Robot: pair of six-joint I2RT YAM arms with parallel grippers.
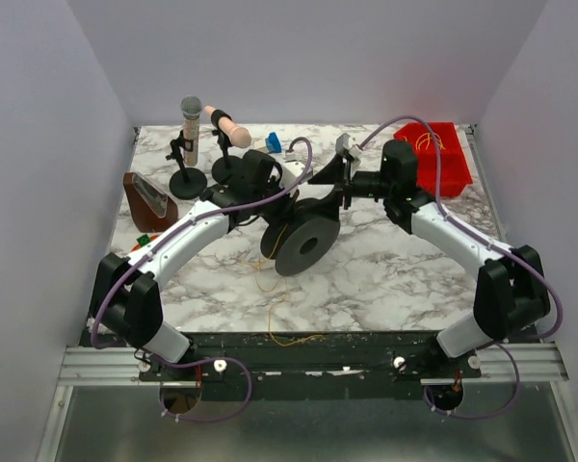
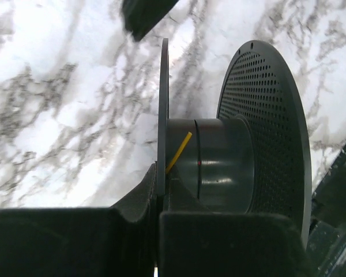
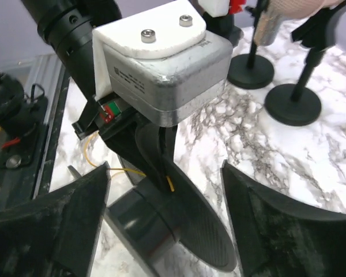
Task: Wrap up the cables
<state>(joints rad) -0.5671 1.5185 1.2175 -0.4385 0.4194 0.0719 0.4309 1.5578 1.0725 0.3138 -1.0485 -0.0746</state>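
Observation:
A dark grey spool (image 1: 303, 245) stands on edge at the middle of the marble table. A thin yellow cable (image 1: 270, 279) runs from it in loose curls down to the front edge. My left gripper (image 1: 277, 223) is shut on the spool's thin flange (image 2: 163, 104), and a short yellow cable end (image 2: 179, 151) lies on the hub beside its fingers. My right gripper (image 1: 329, 197) is open and empty. In the right wrist view (image 3: 166, 173) it hangs just above the spool (image 3: 179, 231) and the left gripper's fingers (image 3: 155, 156). The cable (image 3: 170, 183) shows there too.
A red bin (image 1: 448, 159) with more yellow wire stands at the back right. Two microphones on black stands (image 1: 191, 120) (image 1: 229, 125), a blue object (image 1: 274, 142) and a brown wedge-shaped object (image 1: 149, 197) are at the back left. The stand bases (image 3: 292, 104) are close to the left gripper.

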